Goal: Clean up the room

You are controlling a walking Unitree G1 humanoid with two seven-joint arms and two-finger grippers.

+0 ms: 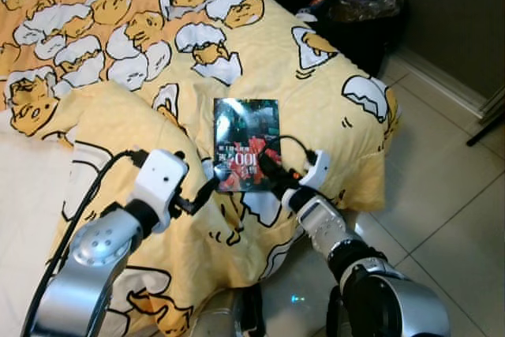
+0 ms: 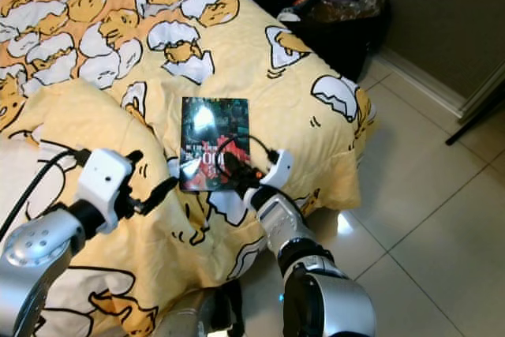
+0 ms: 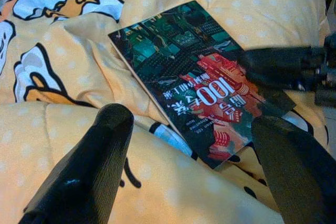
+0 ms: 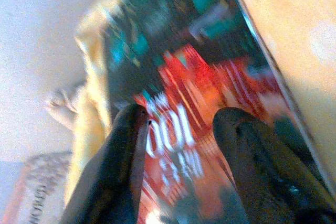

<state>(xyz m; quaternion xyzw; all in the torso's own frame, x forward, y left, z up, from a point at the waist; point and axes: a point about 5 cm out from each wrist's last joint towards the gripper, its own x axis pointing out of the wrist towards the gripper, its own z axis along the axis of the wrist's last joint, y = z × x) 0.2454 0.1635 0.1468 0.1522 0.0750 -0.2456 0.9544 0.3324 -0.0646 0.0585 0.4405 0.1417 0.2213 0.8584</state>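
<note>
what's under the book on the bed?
The book lies flat on the yellow egg-print blanket, near the bed's corner. The right hand is on its lower edge, the left hand beside it. Anything beneath the blanket is covered.

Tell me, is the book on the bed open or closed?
Closed: the book lies flat on the yellow duvet, its whole front cover showing.

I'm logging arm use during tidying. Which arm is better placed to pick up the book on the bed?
Probably the right: the right gripper already sits over the book, while the open left gripper hangs beside it.
</note>
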